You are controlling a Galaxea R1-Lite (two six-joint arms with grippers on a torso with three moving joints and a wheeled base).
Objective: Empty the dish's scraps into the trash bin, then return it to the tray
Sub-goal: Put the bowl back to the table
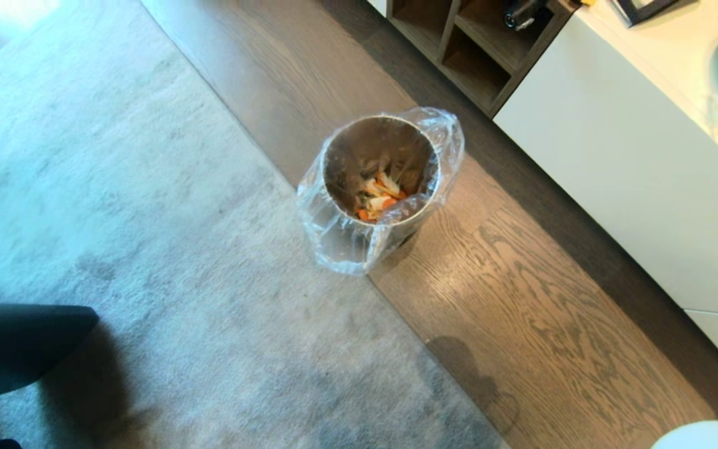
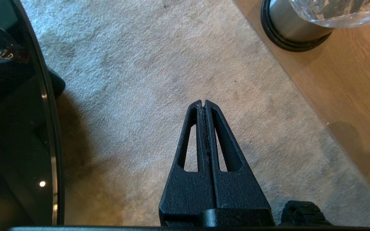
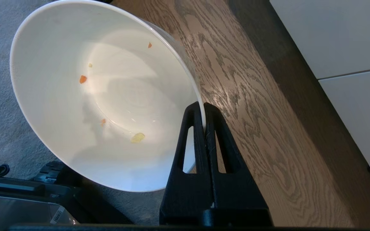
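**Q:** Since the scraps [image 1: 379, 198] lie at the bottom of the trash bin [image 1: 376, 187], is the emptying done?

**A:** Largely. The dish [image 3: 75, 106] hangs roughly upright over the floor, its rim clamped between the fingers of the right gripper [image 3: 204, 110]; only a few orange and pale flecks cling inside.

**Q:** And the other arm?

**A:** The left gripper [image 2: 203, 103] idles over the carpet, fingers pressed together on nothing.

**Q:** What remains?

**A:** The return. The tray appears in no view; it probably sits on the white counter [image 1: 664, 43], though that cannot be confirmed.
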